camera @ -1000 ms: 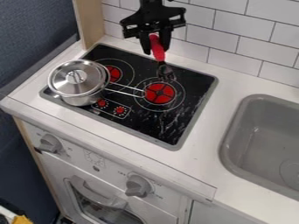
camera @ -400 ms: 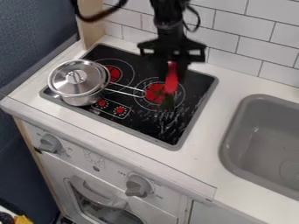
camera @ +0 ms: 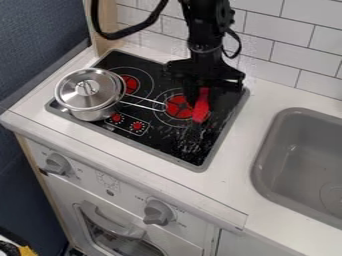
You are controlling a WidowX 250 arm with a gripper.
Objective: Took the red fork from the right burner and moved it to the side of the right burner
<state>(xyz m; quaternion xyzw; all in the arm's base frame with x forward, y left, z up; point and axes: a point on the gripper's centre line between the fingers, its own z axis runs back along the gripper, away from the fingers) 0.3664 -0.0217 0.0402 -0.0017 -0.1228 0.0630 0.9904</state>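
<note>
Plainly, one claw (camera: 204,93) pinches one red fork (camera: 201,106) over the stove (camera: 159,142). We count two burners (camera: 175,106), one lidded pot (camera: 88,94).

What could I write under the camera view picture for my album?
A robot gripper holds a red fork over the stove, with a shiny pot nearby.

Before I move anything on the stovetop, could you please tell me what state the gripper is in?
Gripper: partly open, its jaws holding the red-handled fork over the right side of the stovetop.
</note>
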